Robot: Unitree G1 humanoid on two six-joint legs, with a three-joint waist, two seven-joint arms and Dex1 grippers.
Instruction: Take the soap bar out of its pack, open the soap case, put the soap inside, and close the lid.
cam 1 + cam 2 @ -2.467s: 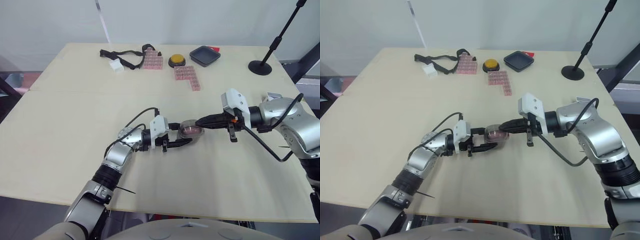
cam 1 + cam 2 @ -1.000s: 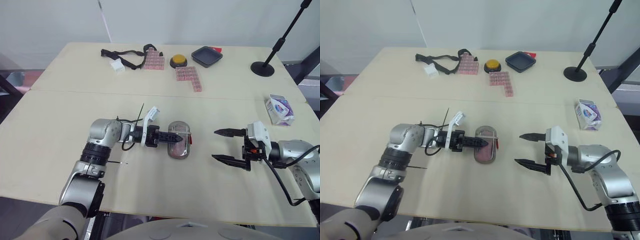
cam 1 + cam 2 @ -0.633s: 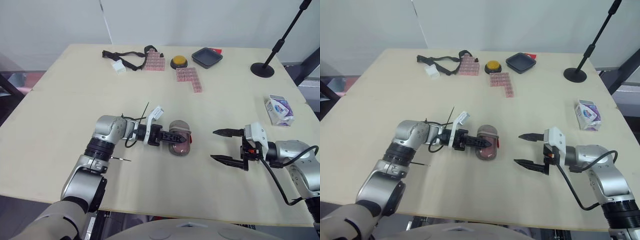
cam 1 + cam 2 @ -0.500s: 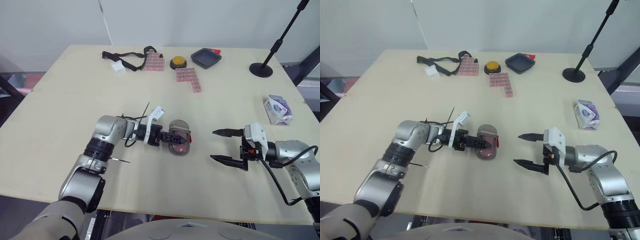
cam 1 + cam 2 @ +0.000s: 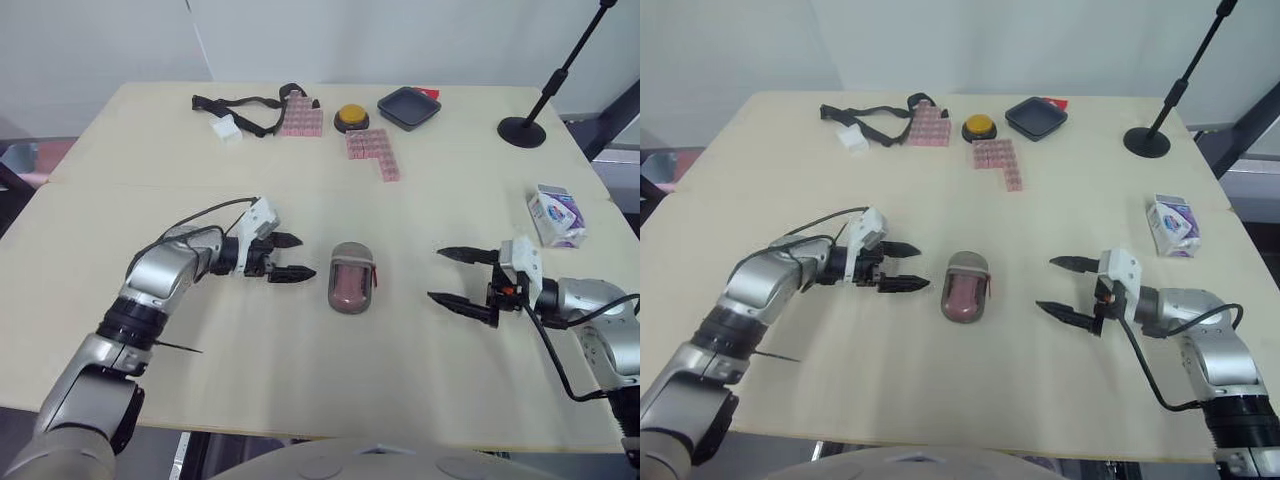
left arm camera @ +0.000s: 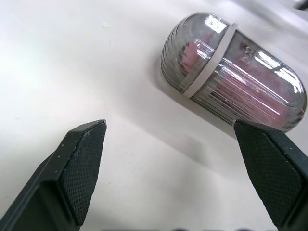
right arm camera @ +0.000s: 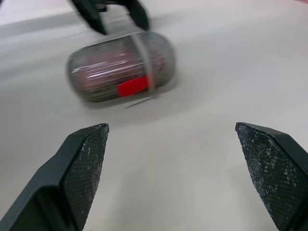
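The clear ribbed soap case (image 5: 349, 276) lies shut on the table's middle, with pink soap showing through its lid (image 6: 231, 72) and a red tab on its side (image 7: 132, 85). My left gripper (image 5: 288, 256) is open a short way to the case's left, touching nothing. My right gripper (image 5: 455, 276) is open farther off on the case's right, fingers pointing at it. The white and purple soap pack (image 5: 556, 214) lies near the table's right edge.
At the back stand a black strap with a white block (image 5: 235, 112), two pink brick plates (image 5: 372, 154), a yellow button (image 5: 351, 118) and a dark tray (image 5: 409, 107). A black stand base (image 5: 526, 130) is at the back right.
My left gripper has let go of the soap case, opened wide and drawn back to the left. The case now lies free on the table. The right gripper has opened too and drawn back to the right.
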